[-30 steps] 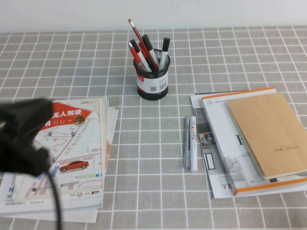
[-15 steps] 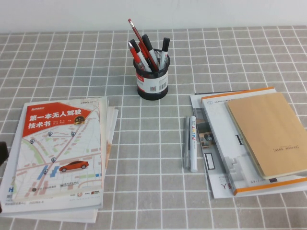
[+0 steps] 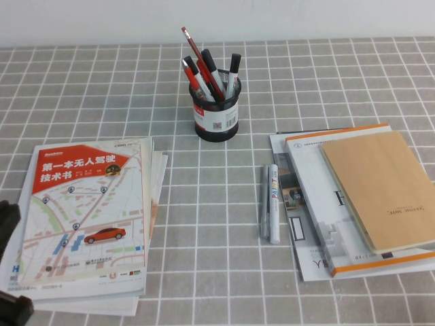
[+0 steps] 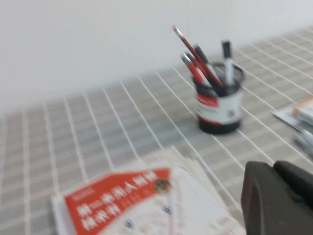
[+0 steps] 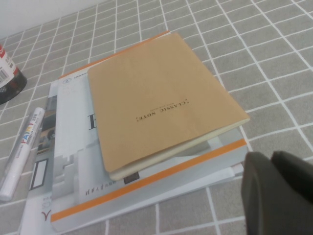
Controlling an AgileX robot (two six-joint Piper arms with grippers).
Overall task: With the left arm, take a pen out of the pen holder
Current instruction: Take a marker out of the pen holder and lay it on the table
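Observation:
A black mesh pen holder [image 3: 216, 117] stands at the back middle of the tiled table, with several red and black pens [image 3: 205, 71] upright in it. In the left wrist view the holder [image 4: 219, 110] is far ahead of my left gripper [image 4: 275, 171], which is shut with nothing in it. Part of the left arm [image 3: 7, 224] shows as a dark shape at the near left edge, beside the red map book [image 3: 85, 210]. My right gripper [image 5: 271, 164] hangs shut and empty by the near corner of the stacked books.
Two markers, one white [image 3: 274, 204] and one grey [image 3: 264, 201], lie side by side in the middle of the table. A tan notebook [image 3: 377, 190] tops a book stack [image 3: 309, 238] on the right. A white wall runs behind the table.
The left arm, over the map book a second ago, pulled back off the near left edge; a small dark part of it shows again now at that edge.

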